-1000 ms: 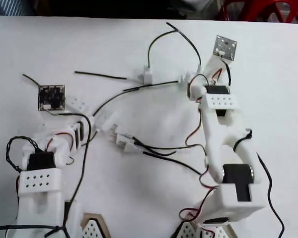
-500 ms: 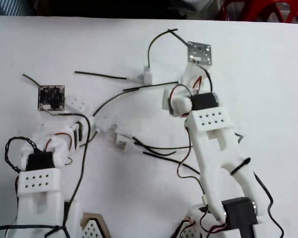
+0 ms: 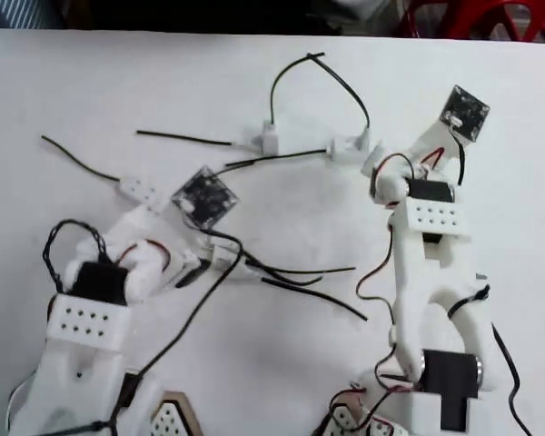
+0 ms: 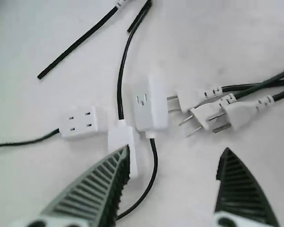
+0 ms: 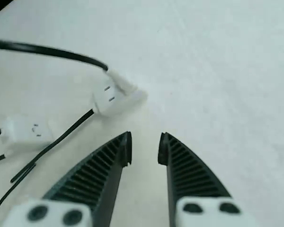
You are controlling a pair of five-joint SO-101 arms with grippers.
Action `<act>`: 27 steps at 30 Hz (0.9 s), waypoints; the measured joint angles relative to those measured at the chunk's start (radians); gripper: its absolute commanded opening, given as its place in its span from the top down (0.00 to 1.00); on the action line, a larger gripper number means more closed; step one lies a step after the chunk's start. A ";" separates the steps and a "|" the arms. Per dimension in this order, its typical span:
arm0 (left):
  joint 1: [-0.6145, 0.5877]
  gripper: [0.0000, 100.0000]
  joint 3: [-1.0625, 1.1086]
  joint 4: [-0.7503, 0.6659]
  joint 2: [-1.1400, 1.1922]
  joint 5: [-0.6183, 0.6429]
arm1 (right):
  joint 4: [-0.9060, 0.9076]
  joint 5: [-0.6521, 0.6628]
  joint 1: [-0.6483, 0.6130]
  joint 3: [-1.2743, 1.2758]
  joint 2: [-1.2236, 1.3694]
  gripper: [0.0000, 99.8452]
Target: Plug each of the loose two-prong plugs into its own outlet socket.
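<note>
The left pincer hangs wide open and empty over the desk. Just beyond its fingertips lie three loose plugs, bunched together with their prongs pointing toward the big socket. The topmost plug's prongs reach that socket's side (I cannot tell whether they are seated). A black cord runs along the big socket's other side, and beyond it, a little apart, lies the double socket.

The right pincer is open by only a narrow gap and holds nothing. It is low over bare desk. The near socket lies just ahead of its tips, on the end of its own cord. The far socket sits off to one side, well apart.
</note>
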 measured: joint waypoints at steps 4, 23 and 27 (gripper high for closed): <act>0.077 0.71 -0.167 0.087 0.176 -0.112 | -0.089 0.000 0.048 0.000 0.060 0.91; 0.308 0.71 -0.635 0.124 1.033 -0.439 | -0.167 -0.002 0.072 0.000 0.118 0.91; 0.308 0.71 -0.701 0.124 1.114 -0.442 | -0.167 -0.002 0.072 0.000 0.118 0.91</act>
